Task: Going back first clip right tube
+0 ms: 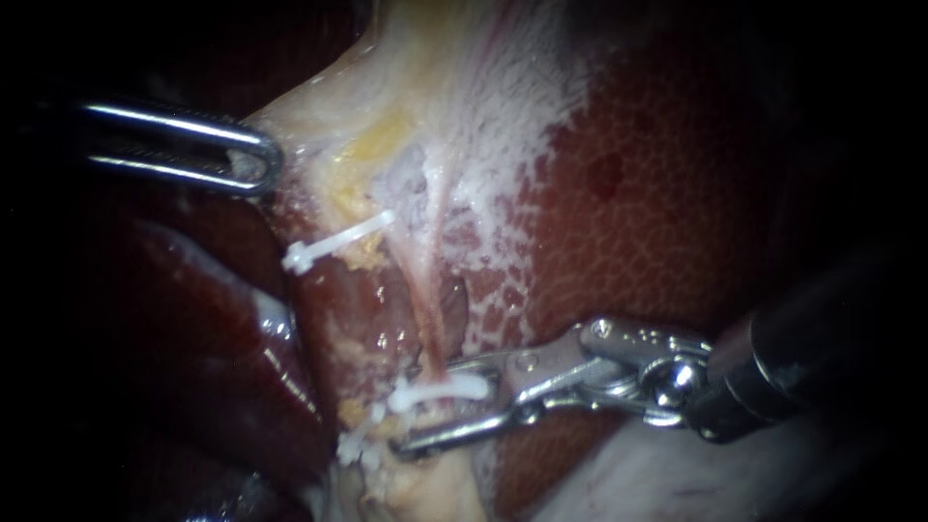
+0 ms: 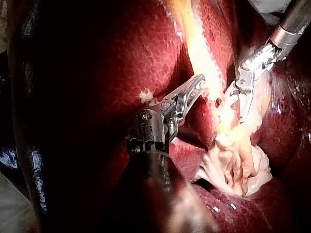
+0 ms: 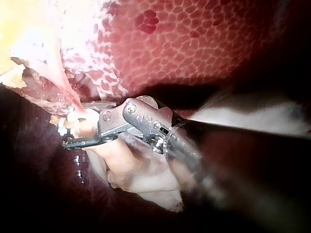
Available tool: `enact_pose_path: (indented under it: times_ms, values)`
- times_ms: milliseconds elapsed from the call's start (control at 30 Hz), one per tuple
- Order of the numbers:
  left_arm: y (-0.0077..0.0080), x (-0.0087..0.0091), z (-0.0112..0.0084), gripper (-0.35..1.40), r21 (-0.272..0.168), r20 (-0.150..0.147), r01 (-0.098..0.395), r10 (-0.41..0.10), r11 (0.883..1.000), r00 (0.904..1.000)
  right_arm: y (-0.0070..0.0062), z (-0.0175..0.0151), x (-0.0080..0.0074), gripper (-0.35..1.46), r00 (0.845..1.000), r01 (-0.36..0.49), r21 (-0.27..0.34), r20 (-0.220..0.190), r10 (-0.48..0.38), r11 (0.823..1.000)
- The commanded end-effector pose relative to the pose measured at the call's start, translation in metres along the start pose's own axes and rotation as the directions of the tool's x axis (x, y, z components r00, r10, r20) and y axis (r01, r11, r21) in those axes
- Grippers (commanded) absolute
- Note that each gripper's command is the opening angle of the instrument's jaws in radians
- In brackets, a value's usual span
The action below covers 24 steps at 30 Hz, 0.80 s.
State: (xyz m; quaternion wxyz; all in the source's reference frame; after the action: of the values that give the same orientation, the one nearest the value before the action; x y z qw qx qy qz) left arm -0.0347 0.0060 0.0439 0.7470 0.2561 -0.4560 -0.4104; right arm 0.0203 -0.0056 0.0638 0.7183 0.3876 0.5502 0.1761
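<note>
Where the thin pink tube reaches the lower end of the pale tissue, a white clip sits across it. Its long axis lies almost level in the endoscope view, crosswise to the tube. One end points toward the hinge of my right instrument and the other toward the jaw tips. Those jaws stand open, one above the clip and one below it, with a gap showing under the clip. A second white clip lies higher up and to the left, tilted, its upper end toward the tube. My left instrument has its jaws closed on the pale tissue's edge at upper left. Mottled red liver lies to the right of the tube.
</note>
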Motion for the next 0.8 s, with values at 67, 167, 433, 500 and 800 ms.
enact_pose_path:
  times_ms: [67, 167, 433, 500, 800]
  values:
    - [0.0000, 0.0000, 0.0000, -0.35, 0.000, 0.000, 0.000, 0.000, 1.000, 1.0000, 0.0000, -0.0003, 0.0006, 0.57, 1.000, 0.027, -0.001, 0.001, -0.027, 1.000]
    - [-0.0001, 0.0000, -0.0001, -0.35, 0.000, 0.000, 0.000, 0.000, 1.000, 1.0000, 0.0002, -0.0008, 0.0017, 0.59, 0.998, 0.056, 0.004, 0.002, -0.056, 0.998]
    - [-0.0001, 0.0000, -0.0001, -0.35, 0.000, 0.000, 0.000, 0.000, 1.000, 1.0000, 0.0002, -0.0029, 0.0034, 0.60, 0.997, 0.079, -0.018, -0.007, -0.079, 0.997]
    - [-0.0001, 0.0000, -0.0001, -0.35, 0.000, 0.000, 0.000, 0.000, 1.000, 1.0000, 0.0001, -0.0032, 0.0031, 0.60, 0.997, 0.080, -0.016, -0.006, -0.080, 0.997]
    - [0.0001, 0.0007, 0.0001, -0.35, -0.002, 0.001, -0.004, 0.004, 1.000, 1.0000, -0.0007, -0.0061, 0.0021, 0.60, 0.996, 0.089, -0.032, -0.010, -0.090, 0.995]
